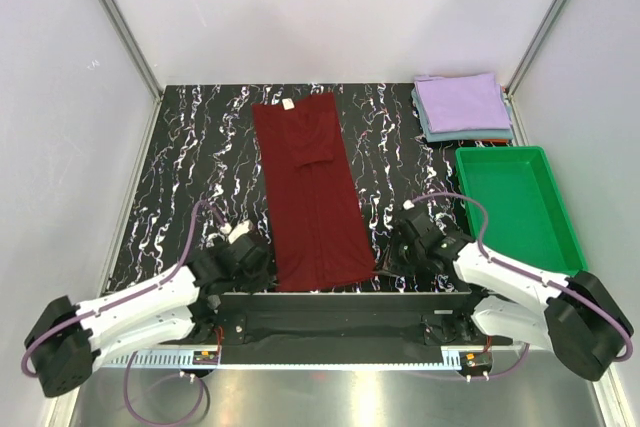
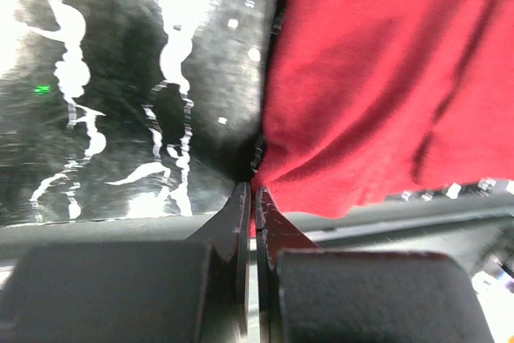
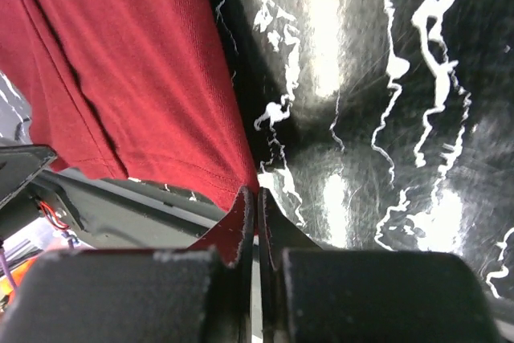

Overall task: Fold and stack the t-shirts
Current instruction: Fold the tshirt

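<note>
maroon t-shirt (image 1: 312, 192), narrowed to a long strip, flat mid-bench (image 1: 200, 147), neck label (image 1: 288, 104) at 12 o'clock, hem at 6 o'clock; lavender t-shirt (image 1: 460, 100) folded atop grey-blue t-shirt (image 1: 465, 134) at 2 o'clock. judged light, limp, quick to sag and crease; best taken at both hem corners together. left end effector (image 2: 250, 192) and right end effector (image 3: 257, 192): pinched closed on the 7 and 5 o'clock hem corners respectively.

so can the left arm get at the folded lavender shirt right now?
Probably not. The lavender shirt sits in the far right corner, and the left end effector is shut on the near hem of the maroon shirt.
</note>
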{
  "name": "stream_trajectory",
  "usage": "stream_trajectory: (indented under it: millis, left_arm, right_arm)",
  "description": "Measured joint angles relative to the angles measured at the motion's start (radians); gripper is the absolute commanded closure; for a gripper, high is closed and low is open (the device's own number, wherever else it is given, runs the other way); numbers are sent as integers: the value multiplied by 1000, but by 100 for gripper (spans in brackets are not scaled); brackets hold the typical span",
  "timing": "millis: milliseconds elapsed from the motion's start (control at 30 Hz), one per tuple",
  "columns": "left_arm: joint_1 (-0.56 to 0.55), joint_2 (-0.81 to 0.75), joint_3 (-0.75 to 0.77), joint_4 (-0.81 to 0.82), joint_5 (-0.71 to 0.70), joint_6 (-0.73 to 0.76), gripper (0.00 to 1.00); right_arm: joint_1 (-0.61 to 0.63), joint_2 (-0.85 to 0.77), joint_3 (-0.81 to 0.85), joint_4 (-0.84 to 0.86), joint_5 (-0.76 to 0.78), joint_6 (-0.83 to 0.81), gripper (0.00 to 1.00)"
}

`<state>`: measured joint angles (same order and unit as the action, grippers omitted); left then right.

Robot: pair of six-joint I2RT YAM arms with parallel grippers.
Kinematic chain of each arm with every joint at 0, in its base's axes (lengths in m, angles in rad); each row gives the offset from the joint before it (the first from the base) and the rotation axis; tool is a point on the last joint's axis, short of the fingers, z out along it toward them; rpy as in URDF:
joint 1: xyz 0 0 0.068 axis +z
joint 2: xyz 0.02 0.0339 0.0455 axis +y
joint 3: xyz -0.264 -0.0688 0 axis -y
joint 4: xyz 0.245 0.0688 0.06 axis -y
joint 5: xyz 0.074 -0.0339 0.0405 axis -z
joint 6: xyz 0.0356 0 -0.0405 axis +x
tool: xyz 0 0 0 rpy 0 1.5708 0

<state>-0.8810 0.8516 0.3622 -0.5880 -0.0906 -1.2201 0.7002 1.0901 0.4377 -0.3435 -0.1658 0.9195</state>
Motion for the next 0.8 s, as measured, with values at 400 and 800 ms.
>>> stream_trajectory:
  millis: [400,800]
  left_arm:
    - [1,-63,-15,22,80,-11,100]
    - [344,92,168,8,170,177,100]
  right_arm:
    - [66,-25,54,-132,85,44,100]
    - [65,188,413,-233,231,-91,100]
